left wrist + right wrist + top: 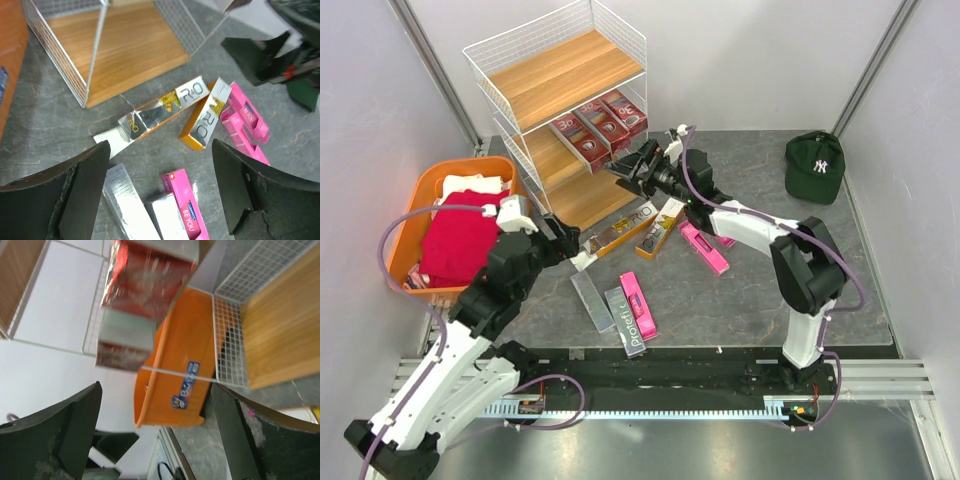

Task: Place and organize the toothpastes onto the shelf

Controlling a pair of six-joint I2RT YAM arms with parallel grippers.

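we saw the left tool (558, 238), jaws apart, above loose toothpastes (638, 303) lying on the worktop (760, 290). the right tool (625, 172) was apart and empty beside the shelf (560, 70), whose middle board held three dark red boxes (600, 125).

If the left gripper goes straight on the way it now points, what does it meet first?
Most likely the shelf; it lies right ahead of the open left gripper. Depth is unclear, so this is a guess.
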